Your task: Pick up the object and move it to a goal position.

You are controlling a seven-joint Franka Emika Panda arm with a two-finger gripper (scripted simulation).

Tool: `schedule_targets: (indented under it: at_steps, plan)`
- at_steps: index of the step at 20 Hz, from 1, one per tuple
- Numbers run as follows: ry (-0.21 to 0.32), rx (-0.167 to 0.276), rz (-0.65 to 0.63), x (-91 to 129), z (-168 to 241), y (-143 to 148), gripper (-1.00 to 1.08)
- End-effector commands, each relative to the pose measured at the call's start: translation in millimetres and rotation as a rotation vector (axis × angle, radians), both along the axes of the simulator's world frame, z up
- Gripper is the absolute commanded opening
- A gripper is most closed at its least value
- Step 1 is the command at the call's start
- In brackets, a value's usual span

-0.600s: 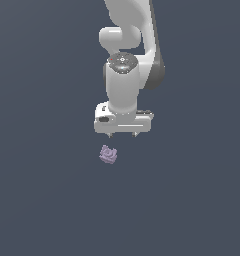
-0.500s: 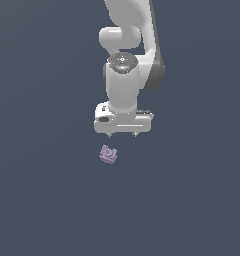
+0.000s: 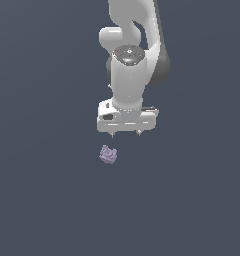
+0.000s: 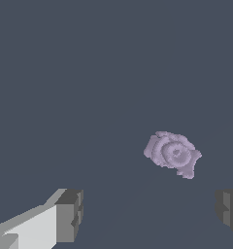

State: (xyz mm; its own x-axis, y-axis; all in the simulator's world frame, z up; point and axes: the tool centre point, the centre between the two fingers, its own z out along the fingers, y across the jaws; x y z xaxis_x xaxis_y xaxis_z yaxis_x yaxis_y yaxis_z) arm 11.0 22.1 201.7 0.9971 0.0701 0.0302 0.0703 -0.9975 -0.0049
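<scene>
The object [image 3: 108, 154] is a tiny pale lilac-purple blocky piece with a raised ring on top, lying on the dark grey-blue floor. The white arm hangs above it, and the gripper [image 3: 125, 134] points down with its two short fingertips apart, open and holding nothing. In the exterior view the object lies a little below the gripper and toward the view's left, outside the fingers. The wrist view shows the object [image 4: 173, 153] ahead of the two spread fingers [image 4: 70, 214], with bare floor between them.
Plain dark grey-blue floor [image 3: 42, 200] fills both views. The white arm's wrist and link [image 3: 129, 70] rise above the gripper. No goal marker shows.
</scene>
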Motion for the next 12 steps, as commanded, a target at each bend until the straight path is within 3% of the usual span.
schedule_targets:
  at_steps: [1,12]
  plan:
    - [0.0,-0.001,0.002,0.0,0.0,-0.2,1.0]
    - [0.003,-0.007,0.091,1.6,-8.3,-6.9,1.0]
